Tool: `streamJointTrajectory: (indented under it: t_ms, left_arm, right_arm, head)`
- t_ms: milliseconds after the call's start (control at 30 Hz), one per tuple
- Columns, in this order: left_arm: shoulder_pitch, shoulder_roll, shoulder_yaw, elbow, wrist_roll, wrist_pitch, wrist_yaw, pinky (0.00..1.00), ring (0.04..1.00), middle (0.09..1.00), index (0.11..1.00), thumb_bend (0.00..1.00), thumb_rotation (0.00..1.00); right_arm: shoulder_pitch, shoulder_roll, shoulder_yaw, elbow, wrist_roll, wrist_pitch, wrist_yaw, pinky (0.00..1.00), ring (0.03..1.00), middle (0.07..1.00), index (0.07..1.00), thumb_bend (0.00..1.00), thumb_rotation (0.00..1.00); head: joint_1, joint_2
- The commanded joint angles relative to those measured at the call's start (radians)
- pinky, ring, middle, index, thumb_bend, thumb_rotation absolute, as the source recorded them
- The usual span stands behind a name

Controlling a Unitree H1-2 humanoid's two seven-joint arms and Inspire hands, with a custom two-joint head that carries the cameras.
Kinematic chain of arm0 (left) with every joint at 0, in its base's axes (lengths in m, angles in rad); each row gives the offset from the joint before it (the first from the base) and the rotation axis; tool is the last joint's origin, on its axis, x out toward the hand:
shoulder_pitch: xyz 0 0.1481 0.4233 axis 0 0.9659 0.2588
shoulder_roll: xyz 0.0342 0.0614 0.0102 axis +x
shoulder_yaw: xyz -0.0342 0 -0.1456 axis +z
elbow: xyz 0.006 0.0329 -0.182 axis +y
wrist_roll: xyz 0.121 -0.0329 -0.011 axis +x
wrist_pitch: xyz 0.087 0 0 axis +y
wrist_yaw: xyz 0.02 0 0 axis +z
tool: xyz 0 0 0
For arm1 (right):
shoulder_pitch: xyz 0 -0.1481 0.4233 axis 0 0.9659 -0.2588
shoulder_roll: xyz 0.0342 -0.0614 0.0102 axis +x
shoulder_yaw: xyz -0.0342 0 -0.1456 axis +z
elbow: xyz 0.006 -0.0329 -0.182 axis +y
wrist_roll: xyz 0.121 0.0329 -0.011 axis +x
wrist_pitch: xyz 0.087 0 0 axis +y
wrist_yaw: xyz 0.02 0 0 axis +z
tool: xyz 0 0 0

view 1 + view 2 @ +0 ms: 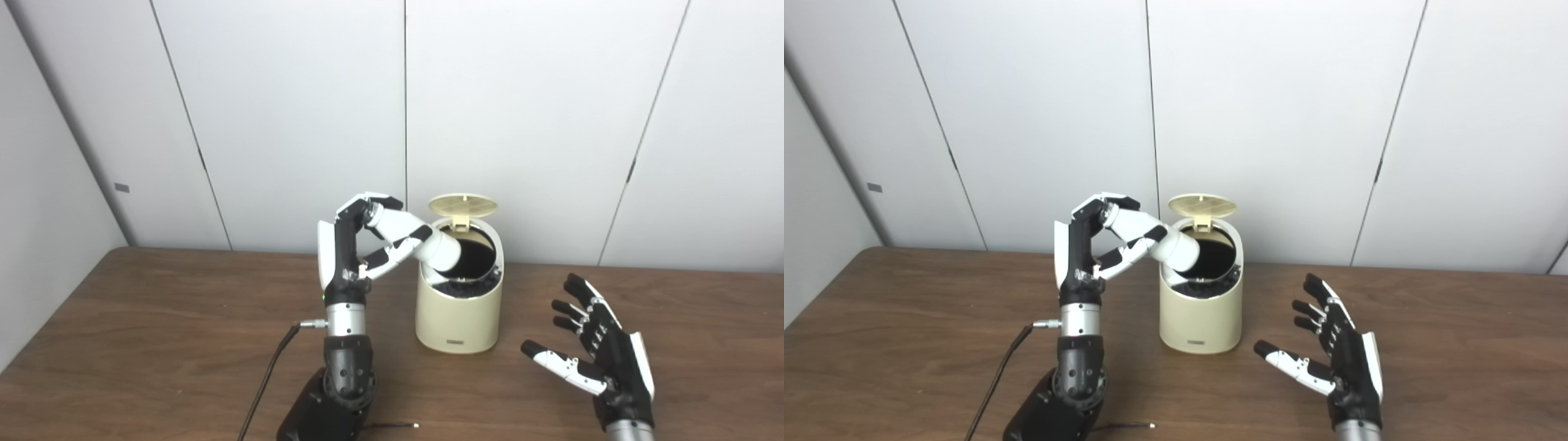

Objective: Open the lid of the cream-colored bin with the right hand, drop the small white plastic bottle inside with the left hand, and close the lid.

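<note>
the left hand [361, 245] is gripping the small white bottle [429, 245], tilting its far end into the bin [459, 306] under the raised lid [463, 206]. the right hand [597, 355] is waiting open, right of the bin. next: letting go so it drops in.

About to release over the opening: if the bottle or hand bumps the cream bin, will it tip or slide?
The bin looks like thin plastic and light, so a bump from the left hand could slide it on the smooth table. It stands taller than wide with the lid raised, so a high sideways push may tip it. The bottle likely weighs little.
</note>
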Motion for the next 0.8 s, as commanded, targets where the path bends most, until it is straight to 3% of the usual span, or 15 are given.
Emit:
streamJointTrajectory:
  t_ms: [0,367,767]
  left_arm:
    - [-0.059,0.012,-0.026,0.007,0.02,-0.03,0.068,0.35,0.43,0.474,0.523,0.48,0.0]
    - [-0.118,0.085,-0.264,0.126,0.093,-0.03,0.385,0.36,0.4,0.444,0.529,0.47,0.0]
    - [-0.172,0.111,-0.381,0.188,0.13,-0.03,0.524,0.36,0.416,0.459,0.51,0.48,0.0]
  right_arm:
    - [-0.026,0.007,0.0,-0.039,0.002,-0.035,-0.006,0.72,0.775,0.877,0.858,0.74,0.16]
    - [-0.024,0.013,0.004,-0.053,-0.008,-0.023,-0.008,0.72,0.77,0.87,0.855,0.75,0.19]
    - [-0.017,0.021,0.015,-0.076,-0.024,0.015,-0.002,0.71,0.783,0.88,0.863,0.75,0.2]
  head:
    - [0.001,0.001]
    - [-0.004,0.007]
    - [0.0,0.008]
